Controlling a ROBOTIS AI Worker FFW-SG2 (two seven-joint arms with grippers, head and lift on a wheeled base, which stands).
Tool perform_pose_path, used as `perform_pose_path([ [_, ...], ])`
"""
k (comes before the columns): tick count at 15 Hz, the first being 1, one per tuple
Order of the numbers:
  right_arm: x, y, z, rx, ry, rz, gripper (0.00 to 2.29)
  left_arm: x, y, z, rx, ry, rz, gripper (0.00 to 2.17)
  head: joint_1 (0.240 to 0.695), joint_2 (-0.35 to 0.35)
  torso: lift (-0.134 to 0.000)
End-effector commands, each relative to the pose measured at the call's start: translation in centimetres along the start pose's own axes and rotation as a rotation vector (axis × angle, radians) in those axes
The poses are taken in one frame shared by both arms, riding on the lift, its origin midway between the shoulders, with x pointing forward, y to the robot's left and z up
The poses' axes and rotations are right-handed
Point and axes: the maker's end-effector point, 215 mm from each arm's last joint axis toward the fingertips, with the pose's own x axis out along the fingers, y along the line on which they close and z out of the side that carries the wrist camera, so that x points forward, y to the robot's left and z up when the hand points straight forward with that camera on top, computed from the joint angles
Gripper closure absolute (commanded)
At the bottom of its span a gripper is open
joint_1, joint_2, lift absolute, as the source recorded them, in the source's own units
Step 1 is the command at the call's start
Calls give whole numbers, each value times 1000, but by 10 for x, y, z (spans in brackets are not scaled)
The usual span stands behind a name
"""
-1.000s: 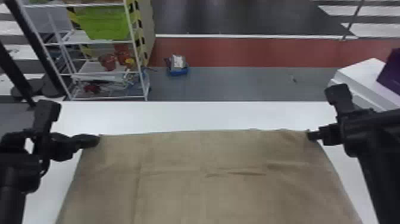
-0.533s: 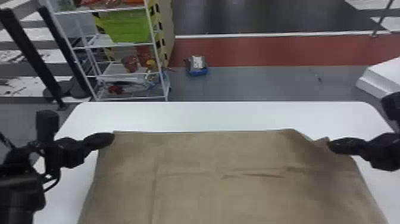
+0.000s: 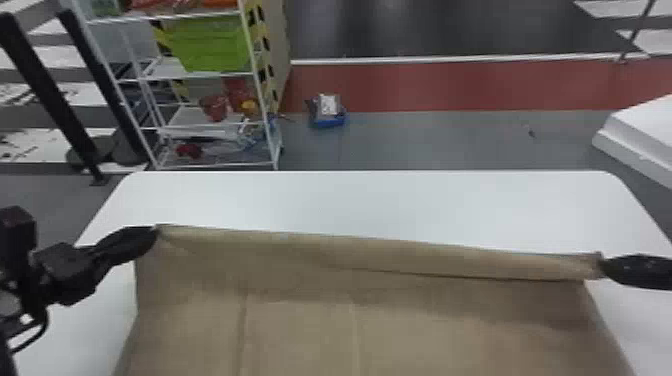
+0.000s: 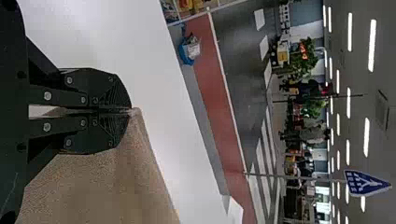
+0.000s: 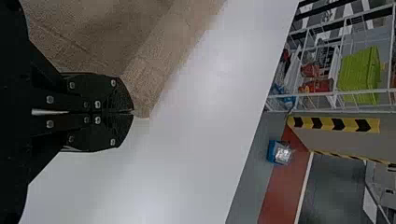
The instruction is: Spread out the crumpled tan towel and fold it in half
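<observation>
Tan towel point(image 3: 425, 330) spread on white table point(image 3: 375, 200), lightly creased, w/ a strip turned over along far edge. L gripper point(image 3: 156, 231) clamped on far L corner, R gripper point(image 3: 601, 267) clamped on R end of same edge. Bkgd: white rack point(image 3: 220, 164) w/ green bin point(image 3: 210, 47) & red tub point(image 3: 215, 106), contents unclear; blue pkg point(image 3: 330, 121) on grey floor point(image 3: 425, 145) by red band point(image 3: 450, 85).

You've got 3 views up: the head view looks forward and down over the white table point(image 3: 350, 205) from above. Your left wrist view, on its side, sits right behind the left gripper point(image 3: 156, 230), facing across the tabletop to the ceiling lights point(image 4: 372, 45). Your right wrist view, also sideways and just as close to the right gripper point(image 3: 601, 266), faces the rack point(image 3: 256, 75). All 3 share the table, towel point(image 3: 300, 325) and blue package point(image 3: 328, 121).
</observation>
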Motion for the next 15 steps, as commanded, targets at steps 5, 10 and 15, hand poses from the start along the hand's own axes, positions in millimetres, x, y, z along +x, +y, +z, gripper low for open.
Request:
perform_pose_path([
  [5, -12, 37, -28, 0, 23, 87, 1426, -54, -37, 16, 364, -107, -110, 1075, 695, 70, -124],
  [10, -35, 58, -15, -9, -21, 162, 1426, -87, -71, -2, 569, -53, -268, 1072, 695, 90, -124],
  [15, -66, 41, -19, -9, -40, 115, 1426, -121, -78, -12, 687, -36, -299, 1069, 695, 87, -124],
])
